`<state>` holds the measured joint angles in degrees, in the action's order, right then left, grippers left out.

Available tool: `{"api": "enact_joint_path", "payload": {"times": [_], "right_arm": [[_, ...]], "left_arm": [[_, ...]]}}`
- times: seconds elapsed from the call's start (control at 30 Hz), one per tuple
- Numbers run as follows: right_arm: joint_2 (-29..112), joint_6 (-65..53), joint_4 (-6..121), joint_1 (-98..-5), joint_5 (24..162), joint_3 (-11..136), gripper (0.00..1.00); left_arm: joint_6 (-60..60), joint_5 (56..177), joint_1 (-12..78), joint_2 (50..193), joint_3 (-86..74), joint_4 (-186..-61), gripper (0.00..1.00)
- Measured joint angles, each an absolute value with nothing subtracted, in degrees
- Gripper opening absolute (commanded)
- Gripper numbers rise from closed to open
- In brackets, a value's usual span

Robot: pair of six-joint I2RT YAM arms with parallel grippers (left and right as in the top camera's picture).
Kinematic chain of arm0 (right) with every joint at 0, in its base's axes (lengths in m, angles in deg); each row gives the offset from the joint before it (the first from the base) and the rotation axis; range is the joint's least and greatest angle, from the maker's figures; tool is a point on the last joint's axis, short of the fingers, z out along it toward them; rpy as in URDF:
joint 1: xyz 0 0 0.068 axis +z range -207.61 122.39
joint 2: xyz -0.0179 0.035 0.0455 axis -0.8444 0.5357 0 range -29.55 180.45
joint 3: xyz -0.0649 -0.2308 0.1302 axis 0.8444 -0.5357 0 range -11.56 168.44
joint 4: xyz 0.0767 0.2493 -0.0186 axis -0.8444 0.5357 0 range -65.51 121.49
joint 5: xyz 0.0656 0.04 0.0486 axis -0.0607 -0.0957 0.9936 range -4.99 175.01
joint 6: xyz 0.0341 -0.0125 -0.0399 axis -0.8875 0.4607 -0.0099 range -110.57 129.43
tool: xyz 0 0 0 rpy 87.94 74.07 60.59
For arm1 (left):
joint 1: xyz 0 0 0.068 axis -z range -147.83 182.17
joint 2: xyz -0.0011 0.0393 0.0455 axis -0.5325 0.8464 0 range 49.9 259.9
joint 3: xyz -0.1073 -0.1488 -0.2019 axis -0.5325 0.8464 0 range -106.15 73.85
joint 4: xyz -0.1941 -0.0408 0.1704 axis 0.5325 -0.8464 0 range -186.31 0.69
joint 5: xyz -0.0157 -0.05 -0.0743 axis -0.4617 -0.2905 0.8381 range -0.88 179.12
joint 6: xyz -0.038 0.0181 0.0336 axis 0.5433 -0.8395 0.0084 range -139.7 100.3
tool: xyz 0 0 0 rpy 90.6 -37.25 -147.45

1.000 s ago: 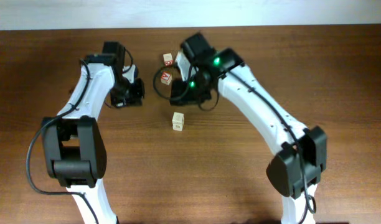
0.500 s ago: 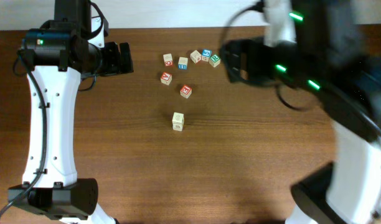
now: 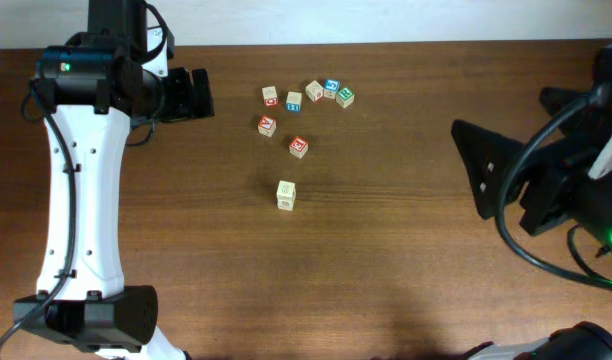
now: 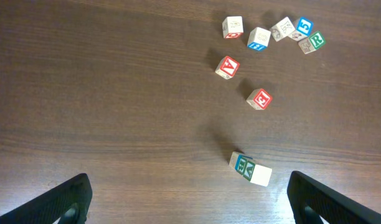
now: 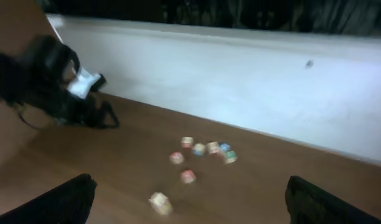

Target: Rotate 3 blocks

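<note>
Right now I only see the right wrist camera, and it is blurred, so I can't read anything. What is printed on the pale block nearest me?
Observer: The nearest block carries green letters, a B and a V. It may be more than one block pressed together; I cannot tell.
Operator: And the two just beyond it?
Observer: A red A block and another red-lettered block, apart from each other.
Operator: Is the left claw holding anything?
Observer: No, the left claw is open and empty, clear of all the blocks.
</note>
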<state>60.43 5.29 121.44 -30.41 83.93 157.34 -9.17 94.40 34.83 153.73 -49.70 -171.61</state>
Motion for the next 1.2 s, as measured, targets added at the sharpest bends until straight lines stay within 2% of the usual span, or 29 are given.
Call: {"api": "enact_joint_path", "payload": {"times": [0.1,0.23,0.33,0.5,0.7,0.83,1.03,1.2], "right_arm": [[59.8,11.6,121.4,-31.6,81.1,155.5,0.98],[56.2,12.9,120.2,-40.9,79.4,146.5,0.98],[51.6,12.9,114.2,-46.3,79.7,136.3,0.98],[38.5,12.9,94.6,-50.5,80.6,111.1,0.98],[13.0,12.9,60.8,-56.0,81.7,62.6,0.98],[-1.5,12.9,45.7,-57.2,82.5,35.4,0.98],[-19.4,12.9,28.9,-57.3,84.4,3.2,0.98],[-26.9,12.9,23.9,-57.3,85.2,-8.2,0.98]], "left_arm": [[-9.2,94.4,34.8,153.7,-49.7,-171.6,0.99],[-9.2,94.4,34.8,153.7,-49.7,-171.6,0.99],[-9.2,94.4,34.8,153.7,-49.7,-171.6,0.99],[-9.2,94.4,34.8,153.7,-49.7,-171.6,0.99],[-9.2,94.3,34.8,153.7,-49.7,-171.6,0.99],[-9.2,94.1,34.8,153.7,-49.7,-171.7,0.99],[-9.2,94.0,34.8,153.7,-49.7,-171.7,0.99],[-9.2,94.0,34.8,153.7,-49.7,-171.6,0.99]]}}
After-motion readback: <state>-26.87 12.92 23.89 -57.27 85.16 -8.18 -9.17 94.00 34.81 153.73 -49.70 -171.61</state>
